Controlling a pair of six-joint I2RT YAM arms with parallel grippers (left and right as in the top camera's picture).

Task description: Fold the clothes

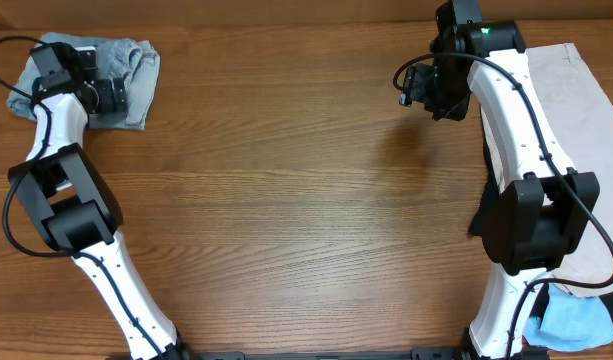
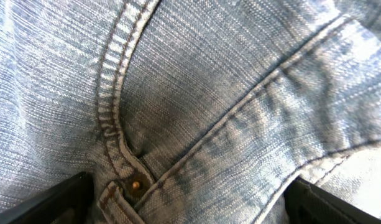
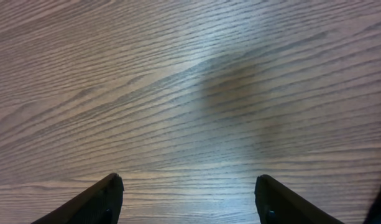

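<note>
We see the left gripper (image 2: 189,182) with jaws spread wide, grasping nothing, close over the denim shorts (image 1: 136,70) bunched at the tabletop's (image 1: 286,180) far left corner; whether its fingers touch the cloth we cannot tell. The right gripper (image 3: 189,179) is parted too, empty above bare wood. We count one denim pair, one beige garment (image 1: 576,110) along the right edge, partly under the right arm (image 1: 516,110), and one pale-blue piece (image 1: 576,322) cut off at the near right corner.

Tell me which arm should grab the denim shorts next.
Left. Its open gripper is right over the denim shorts; the right gripper, also open, hangs above bare table far across.
</note>
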